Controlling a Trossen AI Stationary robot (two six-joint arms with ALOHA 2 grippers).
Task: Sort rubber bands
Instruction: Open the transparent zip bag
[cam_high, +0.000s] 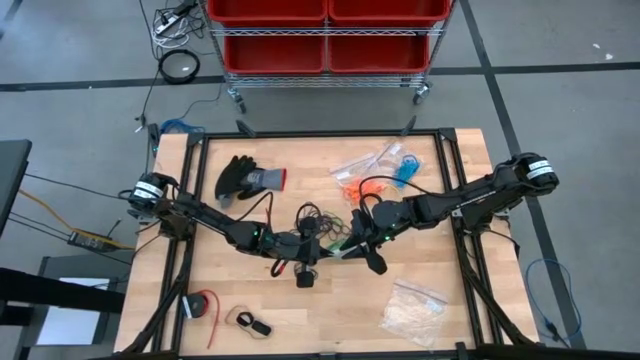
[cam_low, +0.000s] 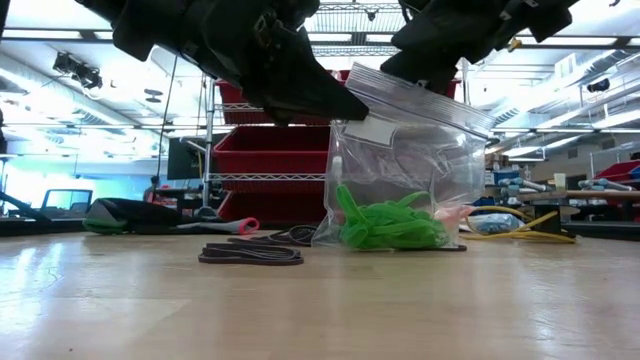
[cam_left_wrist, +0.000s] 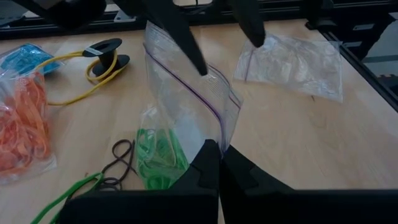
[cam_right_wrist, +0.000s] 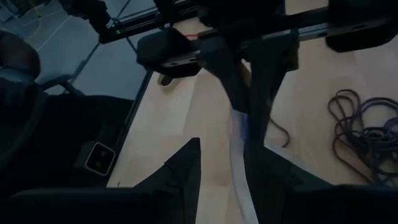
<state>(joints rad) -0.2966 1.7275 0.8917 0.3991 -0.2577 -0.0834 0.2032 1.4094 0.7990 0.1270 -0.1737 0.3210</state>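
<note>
Both arms reach inward to mid-table, the left hand (cam_left_wrist: 219, 163) pinched closed, the right hand (cam_right_wrist: 225, 163) slightly parted.

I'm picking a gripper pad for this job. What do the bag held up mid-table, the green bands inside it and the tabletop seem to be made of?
Zip bag: clear, glossy thin plastic film, creased, with a zip strip along the top. Green rubber bands: probably matte rubber, lying in limp, bent loops. Table: light wood, seemingly sealed smooth, with faint grain and a soft sheen.
</note>
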